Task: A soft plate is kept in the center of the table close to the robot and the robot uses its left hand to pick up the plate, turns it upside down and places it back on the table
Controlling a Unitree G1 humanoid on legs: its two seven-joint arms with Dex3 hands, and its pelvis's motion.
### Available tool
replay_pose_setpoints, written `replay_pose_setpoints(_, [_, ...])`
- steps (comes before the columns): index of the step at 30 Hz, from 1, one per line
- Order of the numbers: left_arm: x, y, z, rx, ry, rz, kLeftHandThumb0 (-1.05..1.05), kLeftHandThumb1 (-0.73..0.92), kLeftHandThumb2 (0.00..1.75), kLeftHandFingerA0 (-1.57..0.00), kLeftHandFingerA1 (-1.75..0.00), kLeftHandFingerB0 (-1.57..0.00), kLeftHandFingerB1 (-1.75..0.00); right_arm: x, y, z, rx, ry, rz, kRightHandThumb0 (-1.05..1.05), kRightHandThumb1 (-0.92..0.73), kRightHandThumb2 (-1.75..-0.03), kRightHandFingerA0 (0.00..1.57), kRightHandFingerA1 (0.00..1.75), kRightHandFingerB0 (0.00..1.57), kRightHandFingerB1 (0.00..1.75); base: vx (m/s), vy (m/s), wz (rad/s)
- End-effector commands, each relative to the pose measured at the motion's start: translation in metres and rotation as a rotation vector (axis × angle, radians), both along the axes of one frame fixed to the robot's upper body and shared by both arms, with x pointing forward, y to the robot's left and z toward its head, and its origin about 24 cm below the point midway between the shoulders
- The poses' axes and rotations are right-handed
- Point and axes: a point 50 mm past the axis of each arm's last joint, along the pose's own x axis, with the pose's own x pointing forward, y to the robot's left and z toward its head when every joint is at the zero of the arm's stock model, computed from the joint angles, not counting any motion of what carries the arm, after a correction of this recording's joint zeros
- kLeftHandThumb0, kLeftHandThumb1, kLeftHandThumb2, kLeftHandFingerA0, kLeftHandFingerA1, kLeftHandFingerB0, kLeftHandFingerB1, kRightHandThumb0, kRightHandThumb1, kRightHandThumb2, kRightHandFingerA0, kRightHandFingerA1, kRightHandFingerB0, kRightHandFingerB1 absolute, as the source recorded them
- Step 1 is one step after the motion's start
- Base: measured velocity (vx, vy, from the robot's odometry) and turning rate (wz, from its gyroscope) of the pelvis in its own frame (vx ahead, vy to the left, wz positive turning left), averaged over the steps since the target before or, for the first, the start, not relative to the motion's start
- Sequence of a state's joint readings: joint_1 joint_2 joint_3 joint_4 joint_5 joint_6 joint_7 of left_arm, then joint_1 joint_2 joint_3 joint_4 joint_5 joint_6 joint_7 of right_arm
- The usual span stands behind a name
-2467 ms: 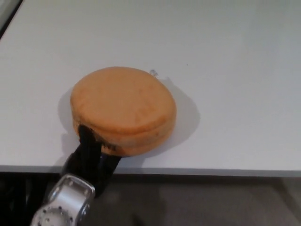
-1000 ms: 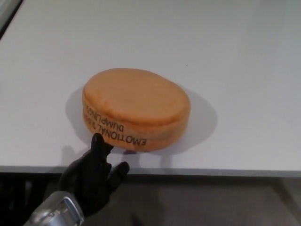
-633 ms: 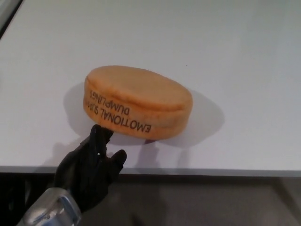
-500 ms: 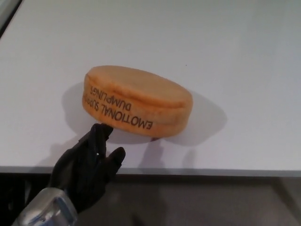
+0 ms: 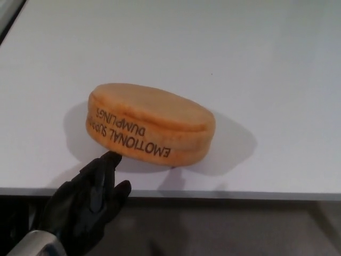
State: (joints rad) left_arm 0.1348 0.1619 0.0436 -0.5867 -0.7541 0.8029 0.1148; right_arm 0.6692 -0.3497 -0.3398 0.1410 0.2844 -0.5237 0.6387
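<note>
The soft plate (image 5: 154,114) is a thick orange foam disc with black lettering, upside down to me, along its near rim. It sits near the front middle of the white table (image 5: 250,58), tilted, with its near left rim raised off the surface. My left hand (image 5: 88,200) comes up from the lower left, below the table's edge. It is open, thumb spread from the fingers, and one fingertip (image 5: 111,157) touches the underside of the raised rim. Nothing is clasped between thumb and fingers. The right hand is out of the picture.
The table's front edge (image 5: 240,193) runs across the picture just below the plate, with dark floor beneath it. A dark strip marks the table's far left corner (image 5: 8,16).
My left hand, earlier clasped on the near rim, now only props it from below and has sunk down and left. The plate has tilted up, showing its lettered rim, and shifted slightly right.
</note>
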Motion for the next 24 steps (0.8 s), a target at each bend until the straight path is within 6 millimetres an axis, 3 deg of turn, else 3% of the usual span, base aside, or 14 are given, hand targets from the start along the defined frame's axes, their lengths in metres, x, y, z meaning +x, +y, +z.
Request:
replay_pose_setpoints(1, [0.0,0.004,0.001,-0.023,0.028,-0.05,-1.05,0.77,1.17,0.0,-0.17,0.0,0.0,-0.001,-0.002,0.003,0.005,-0.012,-0.009,-0.8,-0.92,-0.69,0.36,0.42,0.05,0.2,0.0,0.0,0.0])
replay_pose_setpoints(3, [0.002,0.006,0.0,-0.009,0.046,-0.07,-1.05,0.78,1.19,0.0,-0.18,0.0,0.0,-0.002,-0.002,0.003,0.0,-0.017,0.001,-0.8,-0.92,-0.69,0.36,0.42,0.05,0.21,0.0,0.0,0.0])
replay_pose_setpoints(4, [0.002,0.008,-0.002,-0.003,0.063,-0.083,-1.05,0.79,1.2,0.0,-0.18,0.0,0.0,-0.002,-0.002,0.003,-0.001,-0.014,0.004,-0.79,-0.74,-1.1,0.31,0.55,0.02,0.23,0.0,0.0,0.0])
replay_pose_setpoints(6, [0.004,0.012,-0.005,0.018,0.091,-0.105,-1.05,0.79,1.2,0.0,-0.19,0.0,-0.01,-0.002,-0.002,0.002,-0.011,-0.003,0.005,-0.84,-0.78,-1.1,0.3,0.52,0.04,0.2,0.0,0.0,0.0])
replay_pose_setpoints(7, [0.006,0.014,-0.007,0.059,0.104,-0.135,-1.05,0.83,1.18,0.0,-0.24,0.0,-0.08,-0.002,-0.001,0.002,-0.021,-0.006,0.006,-0.81,-0.92,-0.69,0.36,0.4,0.06,0.21,0.0,0.0,0.0])
replay_pose_setpoints(8, [0.008,0.017,-0.01,0.173,0.128,-0.202,-0.95,0.75,1.23,0.0,-0.39,-0.07,-0.15,-0.003,-0.001,0.003,-0.015,-0.007,0.007,-0.83,-0.78,-1.1,0.29,0.52,0.05,0.19,0.0,0.0,0.0])
replay_pose_setpoints(9, [0.01,0.023,-0.014,0.322,0.165,-0.281,-0.95,0.75,1.23,0.0,-0.39,-0.07,-0.15,-0.003,-0.001,0.003,0.0,-0.006,0.008,-0.83,-0.78,-1.1,0.29,0.52,0.05,0.19,0.0,0.0,0.0])
replay_pose_setpoints(10, [0.011,0.026,-0.015,0.422,0.183,-0.354,-1.0,0.79,1.16,-0.19,-0.55,-0.08,-0.4,-0.003,-0.001,0.002,0.0,-0.003,0.008,-0.84,-0.77,-1.1,0.3,0.53,0.04,0.19,0.0,0.0,0.0])
replay_pose_setpoints(11, [0.012,0.029,-0.016,0.549,0.216,-0.448,-1.05,0.92,0.8,-0.33,-0.5,-0.18,-0.34,-0.003,-0.001,0.002,0.001,-0.002,0.009,-0.8,-0.92,-0.68,0.36,0.4,0.06,0.2,0.0,0.0,0.0])
replay_pose_setpoints(13, [0.014,0.034,-0.016,0.736,0.234,-0.578,-1.05,0.92,0.83,-0.54,-0.54,-0.29,-0.37,-0.002,0.0,0.004,0.005,-0.003,0.012,-0.79,-0.92,-0.68,0.36,0.41,0.06,0.21,0.0,0.0,0.0])
replay_pose_setpoints(14, [0.013,0.035,-0.015,0.822,0.247,-0.622,-1.04,0.72,1.09,-0.65,-0.66,-0.34,-0.49,-0.002,0.0,0.004,0.011,-0.004,0.01,-0.8,-0.91,-0.68,0.37,0.42,0.06,0.2,0.0,0.0,0.0])
replay_pose_setpoints(15, [0.013,0.036,-0.014,0.854,0.253,-0.639,-1.04,0.72,1.09,-0.65,-0.66,-0.34,-0.49,-0.001,0.0,0.004,0.013,-0.005,0.009,-0.8,-0.91,-0.68,0.37,0.42,0.06,0.2,0.0,0.0,0.0])
replay_pose_setpoints(16, [0.011,0.038,-0.012,0.918,0.24,-0.665,-1.05,0.92,0.75,-0.73,-0.59,-0.4,-0.39,-0.001,0.0,0.005,0.008,-0.007,0.012,-0.8,-0.92,-0.69,0.36,0.42,0.06,0.21,0.0,0.0,0.0])
replay_pose_setpoints(24, [-0.011,0.044,-0.001,0.914,0.066,-0.566,-1.05,0.92,0.79,-0.89,-0.62,-0.55,-0.44,-0.003,-0.003,0.003,0.027,0.005,0.007,-0.78,-0.91,-0.68,0.38,0.41,0.06,0.21,0.0,0.0,0.0])
